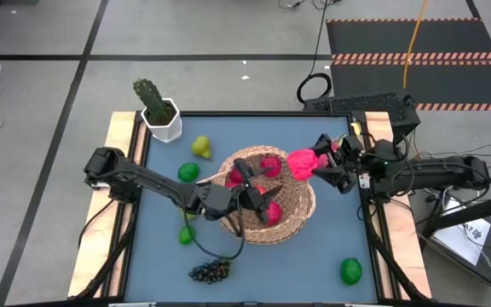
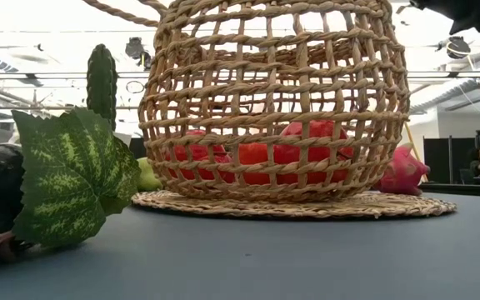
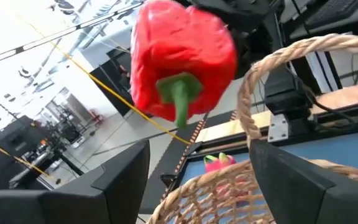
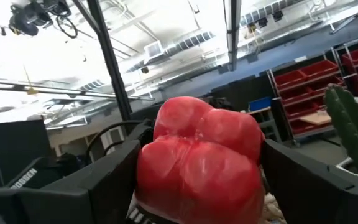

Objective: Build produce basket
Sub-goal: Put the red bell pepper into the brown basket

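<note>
The tan wicker basket (image 1: 267, 200) stands mid-table with red fruits (image 1: 271, 164) inside; they show through its weave in the low view (image 2: 257, 154). My right gripper (image 1: 320, 165) is shut on a red bell pepper (image 1: 303, 162) above the basket's right rim. My left gripper (image 1: 250, 186) is open and empty over the basket's inside; its fingers (image 3: 120, 180) stand apart below the pepper (image 3: 182, 56). A pink dragon fruit (image 2: 402, 171) lies on the table to the right of the basket. My right gripper pinches the red pepper by its two opposite sides (image 4: 151, 168) between its two fingers (image 4: 101, 183). The fingers come about level from the table's right side. The pepper is lifted clear, its green stem (image 3: 179, 99) pointing toward my left gripper.
A cactus in a white pot (image 1: 162, 115) stands at the far left. A pear (image 1: 201, 147) and two limes (image 1: 188, 171) (image 1: 186, 234) lie left of the basket. A dark grape bunch (image 1: 210, 271) with a leaf (image 2: 73, 175) lies near the front; a lime (image 1: 350, 271) lies front right.
</note>
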Robot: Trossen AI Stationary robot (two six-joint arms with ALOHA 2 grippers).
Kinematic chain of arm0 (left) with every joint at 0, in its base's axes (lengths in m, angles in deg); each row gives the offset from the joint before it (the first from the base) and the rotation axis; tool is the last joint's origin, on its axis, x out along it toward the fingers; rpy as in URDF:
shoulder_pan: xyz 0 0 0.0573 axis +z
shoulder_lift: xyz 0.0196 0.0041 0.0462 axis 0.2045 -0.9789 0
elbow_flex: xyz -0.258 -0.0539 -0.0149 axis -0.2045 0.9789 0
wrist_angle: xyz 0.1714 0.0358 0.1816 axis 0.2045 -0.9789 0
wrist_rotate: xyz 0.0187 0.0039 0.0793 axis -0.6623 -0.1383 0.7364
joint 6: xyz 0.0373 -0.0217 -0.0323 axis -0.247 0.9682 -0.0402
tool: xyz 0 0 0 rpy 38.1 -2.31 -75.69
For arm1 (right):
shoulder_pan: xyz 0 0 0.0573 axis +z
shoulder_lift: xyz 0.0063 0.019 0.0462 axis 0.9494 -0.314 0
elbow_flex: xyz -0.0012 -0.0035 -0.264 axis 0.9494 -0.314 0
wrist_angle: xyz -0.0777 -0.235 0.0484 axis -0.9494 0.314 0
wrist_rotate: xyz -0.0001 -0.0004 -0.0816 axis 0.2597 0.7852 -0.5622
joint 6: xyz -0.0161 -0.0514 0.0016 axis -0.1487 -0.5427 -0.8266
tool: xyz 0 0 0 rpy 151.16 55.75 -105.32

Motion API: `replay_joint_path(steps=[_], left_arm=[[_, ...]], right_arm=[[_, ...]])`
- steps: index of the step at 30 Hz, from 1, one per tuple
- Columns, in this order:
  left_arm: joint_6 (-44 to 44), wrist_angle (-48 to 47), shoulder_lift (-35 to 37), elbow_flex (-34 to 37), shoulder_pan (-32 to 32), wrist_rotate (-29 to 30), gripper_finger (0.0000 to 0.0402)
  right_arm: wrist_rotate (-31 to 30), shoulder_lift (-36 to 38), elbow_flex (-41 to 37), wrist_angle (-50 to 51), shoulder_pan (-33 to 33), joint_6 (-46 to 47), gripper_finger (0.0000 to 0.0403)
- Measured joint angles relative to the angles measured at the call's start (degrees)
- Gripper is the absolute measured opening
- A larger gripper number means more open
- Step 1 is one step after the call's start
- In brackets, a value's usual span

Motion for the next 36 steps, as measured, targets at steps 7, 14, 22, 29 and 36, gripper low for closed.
replay_joint_path(steps=[7,14,22,29,36], left_arm=[[3.3,0.38,0.11,0.0,1.25,-0.34,0.0273],[3.33,-0.73,0.11,0.0,1.22,-0.42,0.0273],[2.0,-1.15,0.11,0.0,0.96,-0.26,0.0273],[1.81,-1.68,0.11,0.0,0.96,-0.06,0.0244],[1.77,-1.8,0.11,0.0,0.91,-0.33,0.0169]], right_arm=[[-3.4,-5.2,0.0,-5.17,2.99,0.76,0.0313],[-4.67,-10.1,0.0,-11.91,4.26,0.66,0.0313],[-5.72,-11.49,0.0,-11.98,4.26,0.64,0.0313],[-5.69,-11.63,0.0,-11.88,4.26,0.25,0.0313],[-5.67,-11.65,0.0,-11.5,4.24,-0.3,0.0313]])
